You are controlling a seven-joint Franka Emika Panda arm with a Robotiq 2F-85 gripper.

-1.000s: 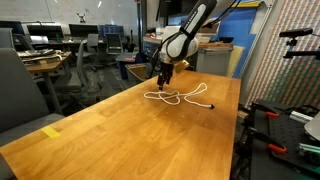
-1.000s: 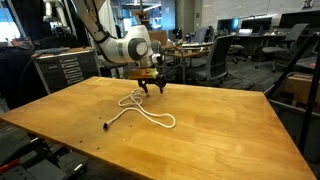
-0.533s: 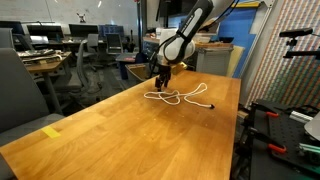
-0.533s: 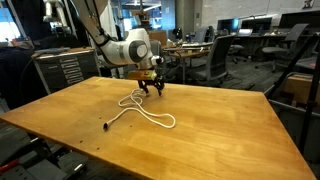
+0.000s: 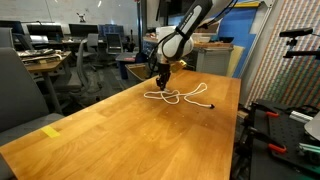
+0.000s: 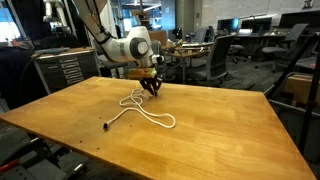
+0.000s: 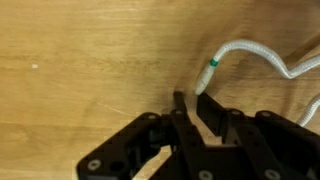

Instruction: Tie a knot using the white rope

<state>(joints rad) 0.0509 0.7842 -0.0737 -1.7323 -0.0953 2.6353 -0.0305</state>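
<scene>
Wrist view alone shows the black gripper (image 7: 195, 104), jaws nearly together, at the green-banded end of the thin white rope (image 7: 250, 48); whether they pinch it is unclear. Both exterior views show the rope's loops lying on the wooden table (image 6: 220, 135).

Looped white rope (image 7: 246, 45) on wooden table (image 7: 80, 60)

The worktop (image 7: 80, 60) (image 6: 220, 130) is showing light wood, smooth, with fine grain and a soft sheen. The rope (image 7: 255, 50) is looking like white woven cord, matt. The tool (image 7: 195, 105) is looking black and matt; plastic or metal, I cannot tell. The arm (image 6: 135, 47) is wearing smooth, slightly glossy white shells.
</scene>
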